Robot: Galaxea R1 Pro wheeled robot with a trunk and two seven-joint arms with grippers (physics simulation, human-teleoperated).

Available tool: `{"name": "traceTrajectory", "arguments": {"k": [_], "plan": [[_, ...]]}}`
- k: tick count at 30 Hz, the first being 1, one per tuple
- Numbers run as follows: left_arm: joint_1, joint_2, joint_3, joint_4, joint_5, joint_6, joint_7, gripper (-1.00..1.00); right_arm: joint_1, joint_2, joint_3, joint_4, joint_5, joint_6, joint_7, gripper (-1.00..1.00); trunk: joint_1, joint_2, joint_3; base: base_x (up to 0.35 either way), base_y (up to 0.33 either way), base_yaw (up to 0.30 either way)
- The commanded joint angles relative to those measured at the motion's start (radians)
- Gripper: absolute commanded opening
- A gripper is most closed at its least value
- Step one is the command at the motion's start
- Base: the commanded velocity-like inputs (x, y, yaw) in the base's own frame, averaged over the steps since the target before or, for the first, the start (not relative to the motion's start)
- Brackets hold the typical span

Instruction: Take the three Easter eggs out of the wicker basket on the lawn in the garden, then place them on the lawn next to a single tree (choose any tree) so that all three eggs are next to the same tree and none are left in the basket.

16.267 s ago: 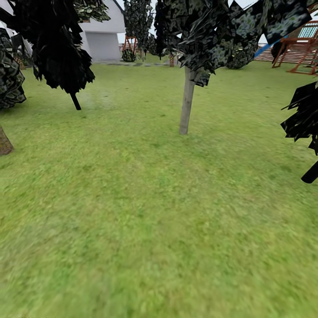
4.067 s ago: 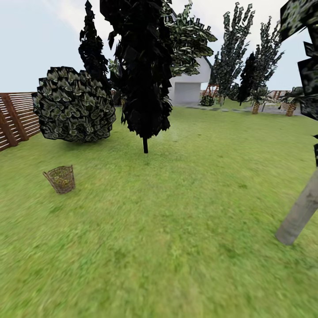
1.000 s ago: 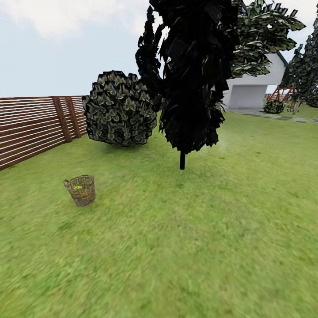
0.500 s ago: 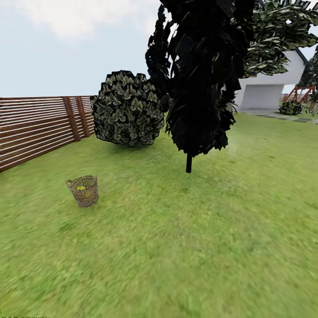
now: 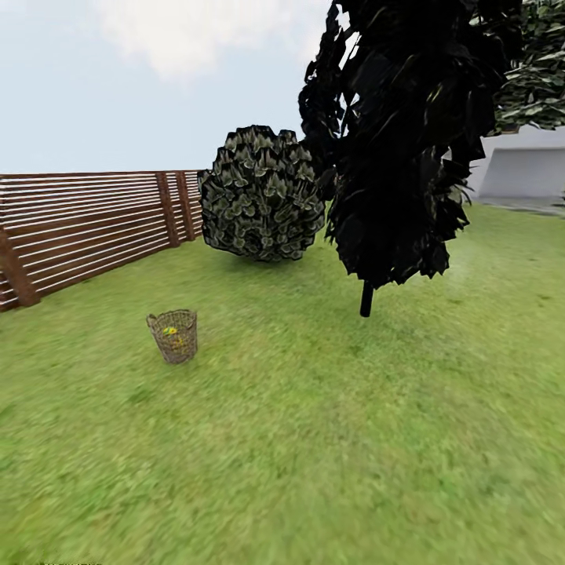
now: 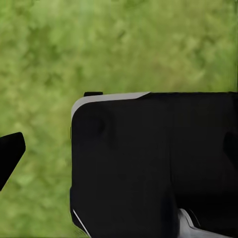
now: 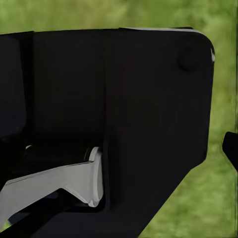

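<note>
In the left wrist view a large black robot body point(image 6: 153, 163) with a pale grey edge blocks most of the sight line, with blurred grass behind it. A dark tip pokes in at about 8 o'clock of that picture; it may be a finger, and I cannot tell whether the left gripper is apart or together. The right wrist view is much the same: black housing point(image 7: 114, 119) with a light grey piece point(image 7: 59, 186) low in it, green grass around the edges, and a small dark tip at roughly 3 o'clock. The right gripper's state cannot be told either.

In the head view, the wicker basket point(image 5: 173, 336) stands upright on the lawn point(image 5: 329, 439) at about 8 o'clock from the picture's centre, in the middle distance. Inside it shows a spot of yellow, the Easter eggs point(image 5: 173, 333), too small to count. Well apart from the basket, toward 2 o'clock of it, a dark-trunked tree point(image 5: 366, 298) rises with blocky black foliage. Behind, toward 12 o'clock, sits a round dark-green bush point(image 5: 261, 192). A brown slatted fence point(image 5: 86, 231) runs along the 9 to 10 o'clock side. A pale building point(image 5: 524, 169) shows at 2 o'clock, beneath light blue sky.
</note>
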Motion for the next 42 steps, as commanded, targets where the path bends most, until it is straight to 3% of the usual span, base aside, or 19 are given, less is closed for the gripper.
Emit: {"name": "traceTrajectory", "arguments": {"k": [1,32,42], "plan": [[-0.001,0.000,0.000,0.001,0.000,-0.004,0.000,1.00,0.000,0.000,-0.001,-0.001,0.000,-0.002,0.000,1.00,0.001,-0.002,-0.002,0.267,-0.204,0.289],[-0.001,0.000,0.000,0.001,-0.001,-0.004,0.000,1.00,0.000,0.000,0.003,-0.005,0.000,-0.002,0.001,1.00,0.001,-0.002,-0.002,0.267,-0.204,0.286],[-0.001,0.000,0.000,0.001,-0.001,-0.004,0.000,1.00,0.000,-0.001,0.006,0.003,0.003,0.001,0.000,1.00,0.001,-0.002,-0.002,0.268,-0.090,0.066]]}}
